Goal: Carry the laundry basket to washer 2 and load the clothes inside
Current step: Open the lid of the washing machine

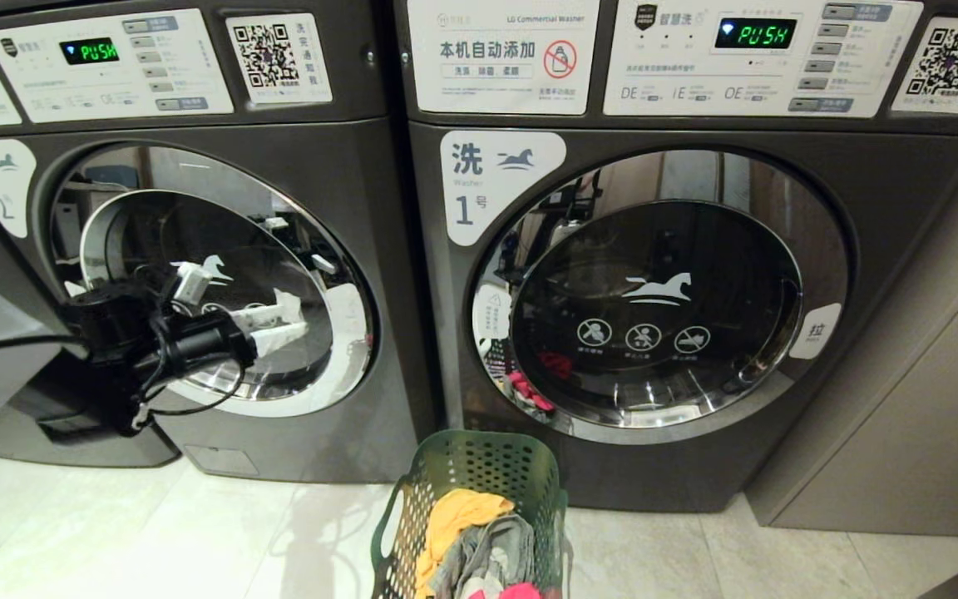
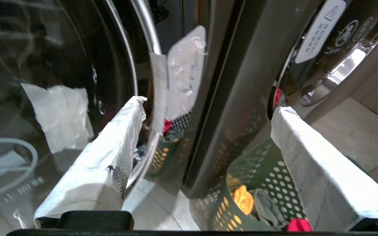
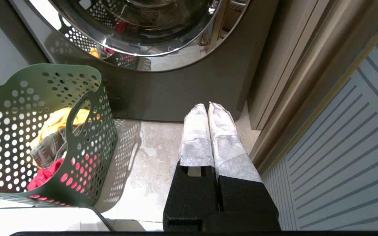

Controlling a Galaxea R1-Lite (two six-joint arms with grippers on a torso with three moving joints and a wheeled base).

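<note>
You see the green perforated laundry basket (image 1: 479, 491) holding the yellow, grey and pink-red clothes (image 1: 479, 545). The left gripper (image 1: 283, 320) fingers stand wide apart, empty; the right gripper (image 3: 207, 109) fingers are pressed together.

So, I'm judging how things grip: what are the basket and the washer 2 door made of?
The laundry basket looks like matte green moulded plastic with punched round holes. The washer 2 door looks like dark glass in a polished, chrome-like ring that mirrors the room; whether it is metal or plated plastic is unclear.
</note>
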